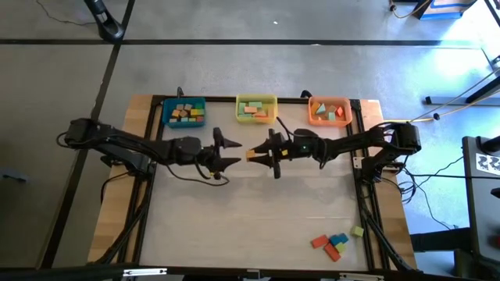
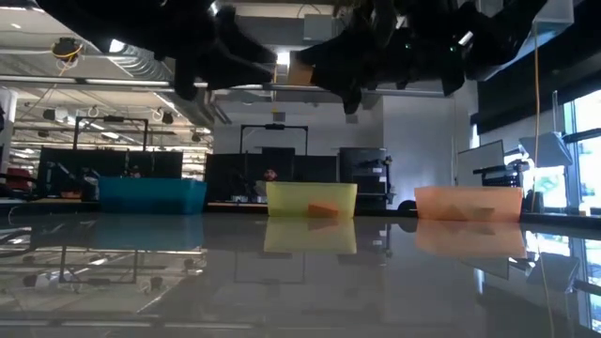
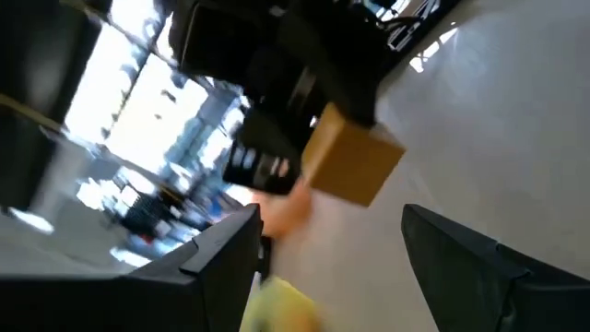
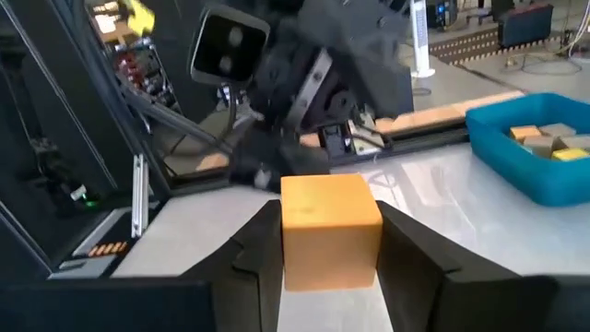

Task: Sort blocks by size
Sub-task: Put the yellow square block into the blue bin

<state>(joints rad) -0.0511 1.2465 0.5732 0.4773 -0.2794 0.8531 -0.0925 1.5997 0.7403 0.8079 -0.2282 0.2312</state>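
an orange-tan block (image 4: 329,229) sits pinched between the fingers of my right tool (image 1: 260,153), held up over the middle of the table (image 1: 258,211). my left tool (image 1: 231,152) faces it just beside, fingers spread wide and holding nothing.

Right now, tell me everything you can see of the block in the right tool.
The orange-tan cube has plain, matte faces that look like painted wood. It sits upright and level, clamped on two opposite sides between the right tool's dark fingers, raised off the table near mid-table, in front of the yellow bin. The open left tool faces it without touching.
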